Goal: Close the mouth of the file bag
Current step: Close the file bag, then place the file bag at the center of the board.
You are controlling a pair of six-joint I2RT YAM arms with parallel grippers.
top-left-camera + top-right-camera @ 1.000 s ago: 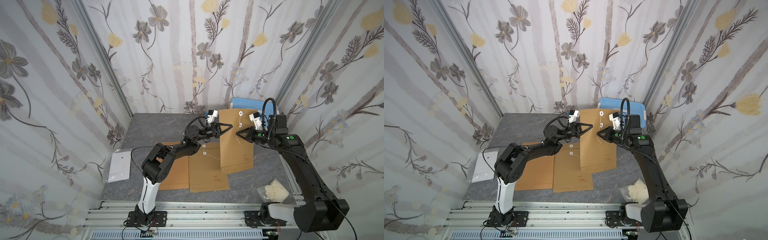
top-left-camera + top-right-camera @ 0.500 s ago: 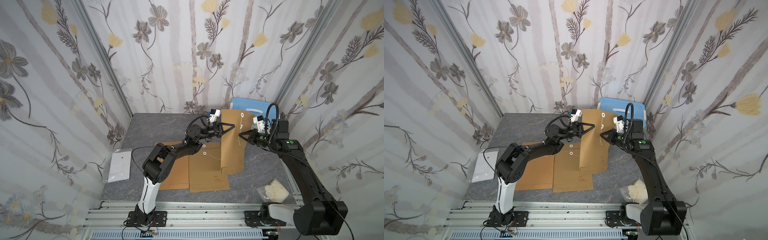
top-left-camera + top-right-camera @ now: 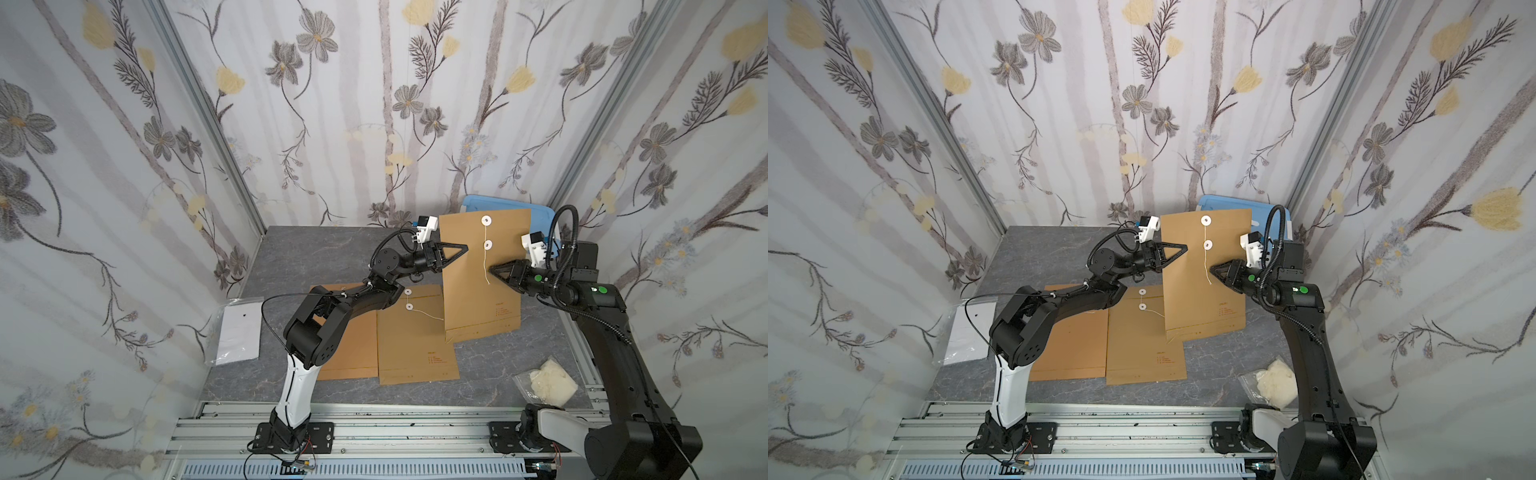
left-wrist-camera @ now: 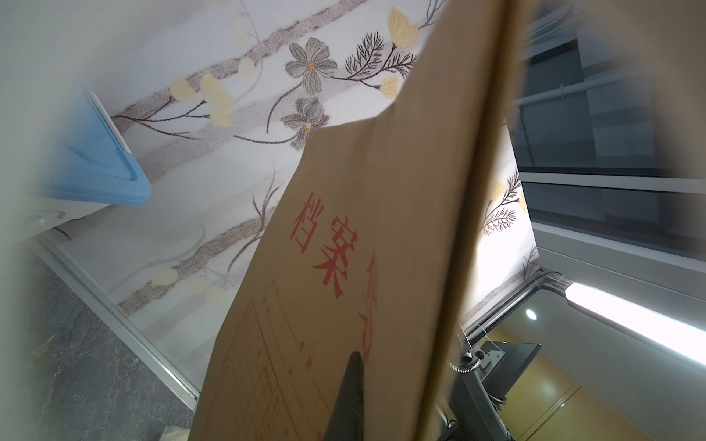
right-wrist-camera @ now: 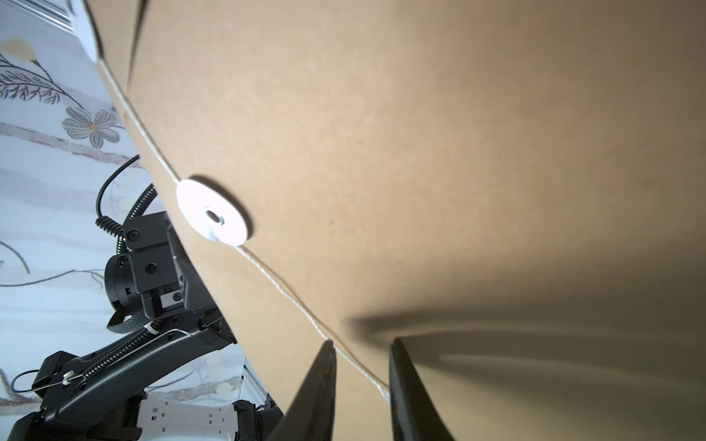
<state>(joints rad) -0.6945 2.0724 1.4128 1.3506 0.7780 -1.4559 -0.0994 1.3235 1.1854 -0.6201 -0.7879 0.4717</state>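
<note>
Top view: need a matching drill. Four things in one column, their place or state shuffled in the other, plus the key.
Things:
1. held file bag
2. string
3. blue bin
4. clear sleeve

Place or state:
A. flat at the table's left edge
B. far back corner, behind the held bag
C. hanging unwound, running between the open right pincer fingers
D. upright, side edge clamped in the left pincer

Pairs: 1-D, 2-C, 3-B, 4-A
</note>
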